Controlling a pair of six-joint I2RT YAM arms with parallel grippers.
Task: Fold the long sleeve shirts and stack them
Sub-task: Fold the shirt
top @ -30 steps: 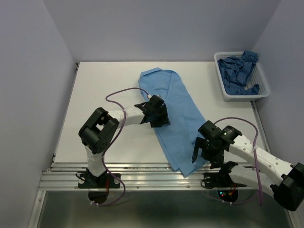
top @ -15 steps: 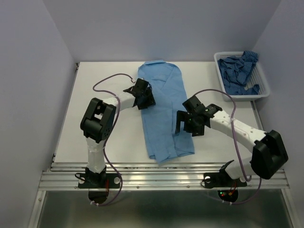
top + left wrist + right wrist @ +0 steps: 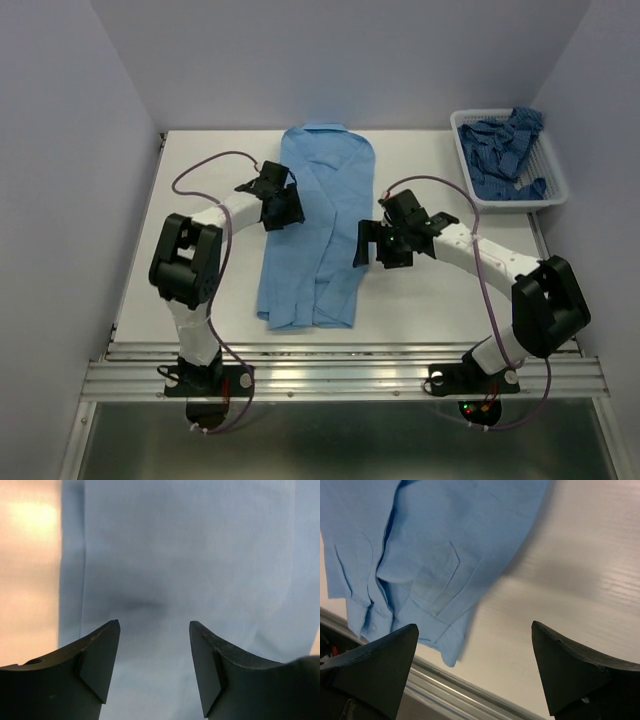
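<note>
From above, the light blue shirt point(image 3: 322, 215) lies lengthwise on the white table point(image 3: 200, 200), with its collar at the far end, its hem at the near end, and its sides folded in to make a long narrow strip. The left gripper point(image 3: 283, 208) sits at the shirt's left edge, about a third of the way down from the collar. The right gripper point(image 3: 376, 250) is just off the shirt's right edge, near its middle. Well to the right of the collar stands a white mesh basket point(image 3: 505, 206) with the darker patterned shirt point(image 3: 505, 150) crumpled inside it

In the left wrist view, the left gripper point(image 3: 154, 625) has its jaws apart with nothing between them. Smooth cloth of the light blue shirt point(image 3: 190, 555) fills the view beneath them, and bare table point(image 3: 30, 555) shows past the shirt's left edge

In the right wrist view, the right gripper point(image 3: 474, 627) is spread wide and holds nothing. The light blue shirt point(image 3: 435, 540) shows one layered corner with stitched seams. The left fingertip is over that corner and the right one is over bare table point(image 3: 580, 555) beside the shirt
</note>
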